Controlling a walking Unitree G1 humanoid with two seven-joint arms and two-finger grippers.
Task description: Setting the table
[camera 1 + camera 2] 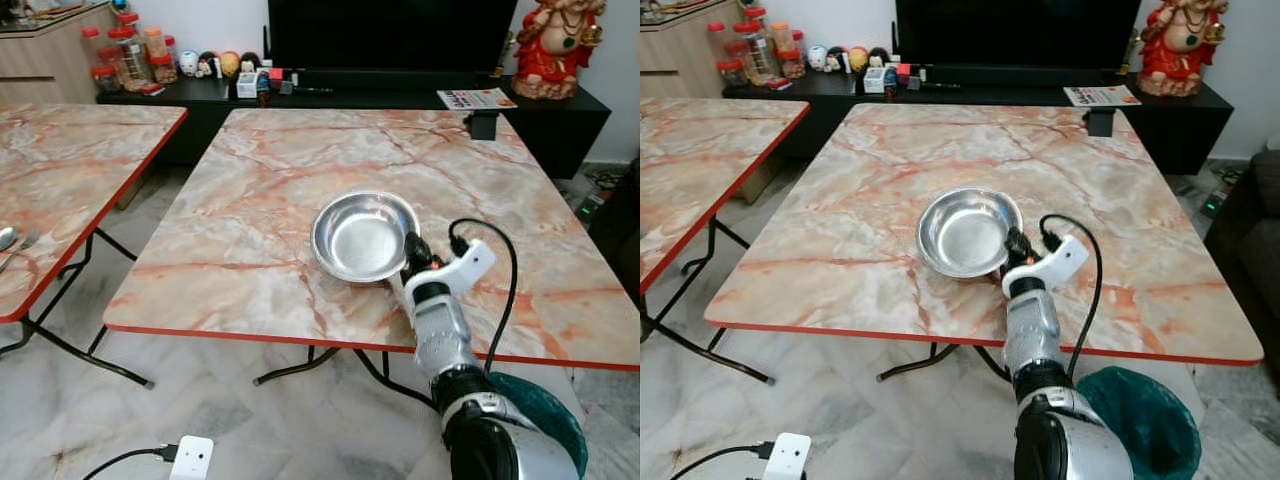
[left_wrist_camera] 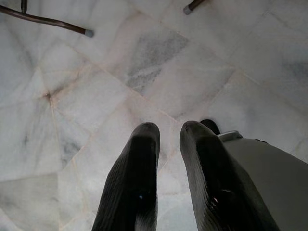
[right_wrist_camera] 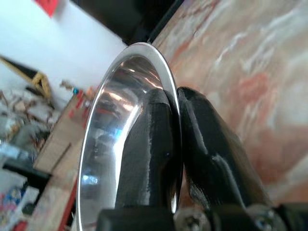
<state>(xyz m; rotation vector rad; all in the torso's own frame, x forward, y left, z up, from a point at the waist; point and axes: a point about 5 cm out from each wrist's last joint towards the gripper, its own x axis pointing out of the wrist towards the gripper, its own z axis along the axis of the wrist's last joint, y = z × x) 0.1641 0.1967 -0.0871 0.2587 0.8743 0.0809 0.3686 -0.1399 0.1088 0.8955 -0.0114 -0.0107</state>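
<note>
A shiny steel bowl [image 1: 362,235] is held up above the marble table [image 1: 300,150], toward its near edge. My right gripper [image 1: 410,250] reaches in from the near side and is shut on the bowl's near right rim. In the right wrist view one black finger [image 3: 149,139] lies inside the bowl [image 3: 110,120] and the other finger [image 3: 207,139] outside, with the rim pinched between them. My left gripper [image 2: 169,131] hangs idle over the white floor, open with nothing in it.
A second marble table [image 1: 60,170] stands at the left with a spoon and fork [image 1: 10,240] on it. Behind are a black TV cabinet [image 1: 350,95], jars [image 1: 125,50], a red statue [image 1: 555,45]. A small black object [image 1: 482,124] stands on the table's far edge. A green bin [image 1: 545,415] is beside me.
</note>
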